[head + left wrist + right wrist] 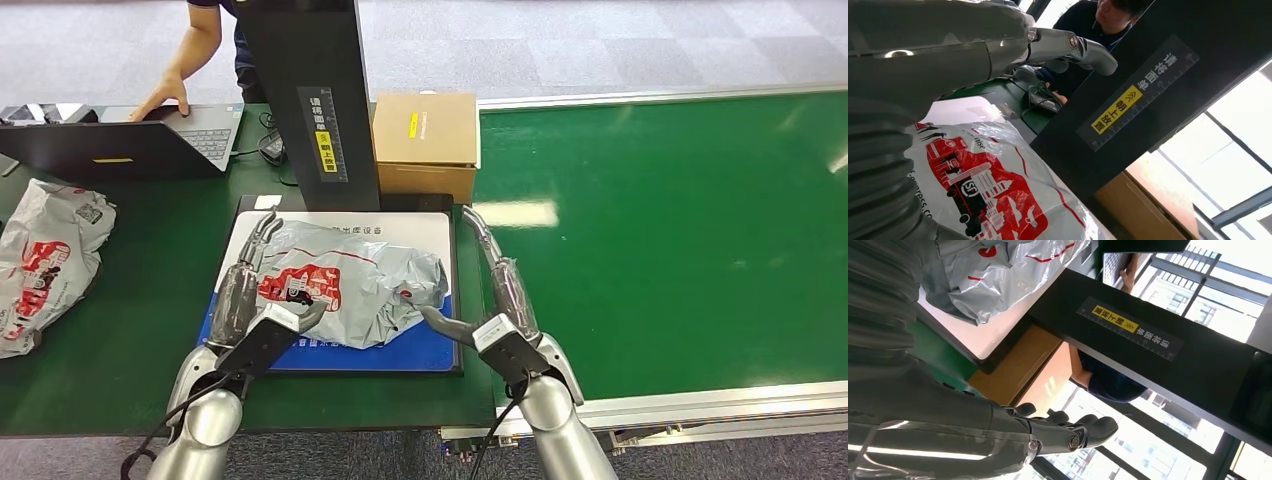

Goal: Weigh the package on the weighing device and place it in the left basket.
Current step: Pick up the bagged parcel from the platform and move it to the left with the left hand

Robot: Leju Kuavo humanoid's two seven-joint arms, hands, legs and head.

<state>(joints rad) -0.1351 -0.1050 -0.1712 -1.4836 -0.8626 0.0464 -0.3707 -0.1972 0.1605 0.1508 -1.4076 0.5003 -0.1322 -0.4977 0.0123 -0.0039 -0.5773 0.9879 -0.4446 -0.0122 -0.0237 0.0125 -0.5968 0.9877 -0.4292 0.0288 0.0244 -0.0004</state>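
A crumpled grey plastic package (350, 282) with red print lies on the white and blue platform (420, 235) of the weighing device. My left hand (248, 285) lies along the package's left side with its fingers stretched out and its thumb at the near edge. My right hand (497, 280) stands just right of the platform, fingers straight, thumb reaching to the package's right edge. Neither hand holds anything. The left wrist view has the package (988, 185) under the left hand (998, 45). In the right wrist view the package (998, 270) lies beyond the right hand (998, 437).
The device's black column (312, 100) rises behind the platform, with a cardboard box (425, 140) beside it. A second grey package (45, 260) lies at the far left. A person's hand (160, 100) rests on a laptop (130, 145). The green belt (680, 230) stretches right.
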